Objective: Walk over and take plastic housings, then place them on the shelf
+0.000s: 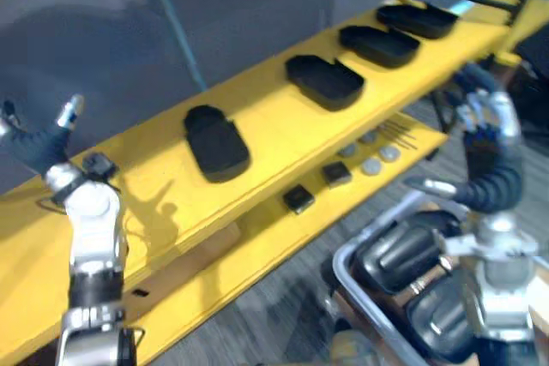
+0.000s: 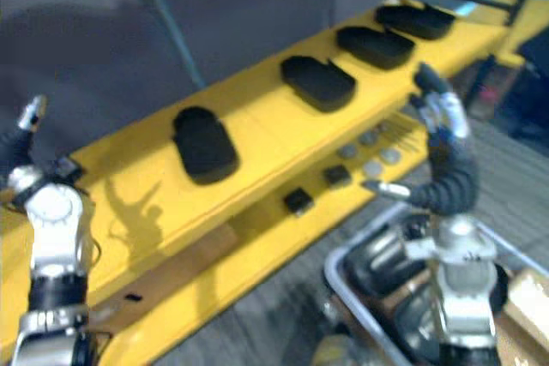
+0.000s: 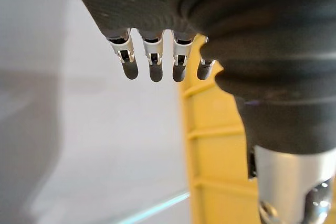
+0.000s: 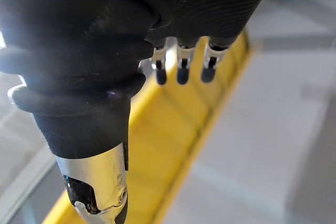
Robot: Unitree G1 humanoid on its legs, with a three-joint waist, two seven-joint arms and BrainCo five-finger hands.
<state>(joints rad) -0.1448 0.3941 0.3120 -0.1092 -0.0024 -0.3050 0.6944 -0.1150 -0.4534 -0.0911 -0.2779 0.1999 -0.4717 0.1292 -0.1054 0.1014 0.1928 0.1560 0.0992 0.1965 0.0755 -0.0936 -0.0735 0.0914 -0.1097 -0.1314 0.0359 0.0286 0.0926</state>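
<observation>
holding left fingers loose and straight, gripping nothing; hovering with left hand over near end of yellow shelf. holding right fingers loose too, empty; hovering with right hand near shelf's front edge, by grey bin carrying dark housings. seeing four black plastic housings lying in row along top shelf board, apart from both hands.

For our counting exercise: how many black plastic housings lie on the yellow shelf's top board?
4 black plastic housings in one row: nearest, second, third, farthest. None seems hidden.
</observation>
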